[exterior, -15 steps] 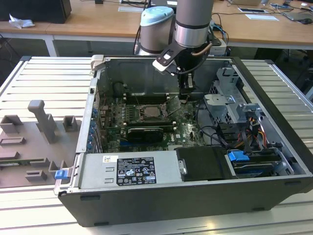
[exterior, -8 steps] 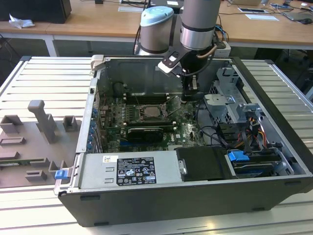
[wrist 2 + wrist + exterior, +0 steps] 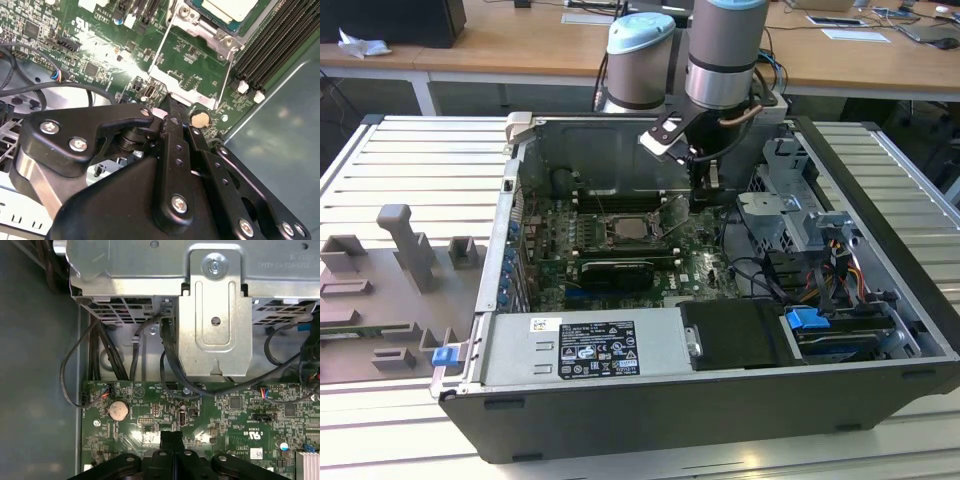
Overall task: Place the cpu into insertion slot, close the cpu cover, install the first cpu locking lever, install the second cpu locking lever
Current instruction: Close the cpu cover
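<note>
cpu (image 3: 227, 9) half cut off in second wrist view, lying flat, metal top up — tool (image 3: 172, 436) tips pressed together, nothing between

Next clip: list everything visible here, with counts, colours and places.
case: one, dark grey, open, on the slatted table
motherboard: one, green, inside the case
cpu: one, silvery, in its socket
cpu cover: one, silvery, raised open beside the cpu
card: one, black, beside the socket
power supply: one, silver, at the case's near edge
coin cell: one, pale, at the board's edge
fixtures: several, grey, exterior view's left
arm: one, grey and pale blue, over the case
pincer: one, black, shut, above the motherboard
</note>
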Controlling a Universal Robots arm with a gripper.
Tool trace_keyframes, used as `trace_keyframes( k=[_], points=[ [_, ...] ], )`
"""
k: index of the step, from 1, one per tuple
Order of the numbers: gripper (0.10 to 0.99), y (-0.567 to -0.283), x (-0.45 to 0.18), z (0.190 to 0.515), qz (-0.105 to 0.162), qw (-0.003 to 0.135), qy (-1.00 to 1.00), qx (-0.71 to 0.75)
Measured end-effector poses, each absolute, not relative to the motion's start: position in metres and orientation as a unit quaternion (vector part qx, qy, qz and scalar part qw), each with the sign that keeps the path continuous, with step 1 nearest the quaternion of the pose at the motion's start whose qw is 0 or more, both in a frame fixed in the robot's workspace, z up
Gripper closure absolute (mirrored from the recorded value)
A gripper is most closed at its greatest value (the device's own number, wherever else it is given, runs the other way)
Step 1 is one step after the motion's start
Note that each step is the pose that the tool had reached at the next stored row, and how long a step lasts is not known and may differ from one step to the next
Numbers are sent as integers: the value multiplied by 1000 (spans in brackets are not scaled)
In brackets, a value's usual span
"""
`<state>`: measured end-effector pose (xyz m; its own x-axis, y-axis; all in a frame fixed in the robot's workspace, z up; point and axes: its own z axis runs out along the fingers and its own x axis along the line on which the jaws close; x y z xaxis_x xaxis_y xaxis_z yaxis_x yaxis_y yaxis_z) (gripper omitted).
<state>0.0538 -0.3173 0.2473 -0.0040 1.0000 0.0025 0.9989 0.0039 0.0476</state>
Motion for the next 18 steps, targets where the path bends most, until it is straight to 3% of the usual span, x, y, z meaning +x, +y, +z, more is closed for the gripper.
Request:
trace_keyframes(
  k=[18],
  points=[
    [980, -317, 48, 247, 18, 16, 708, 706]
  ],
)
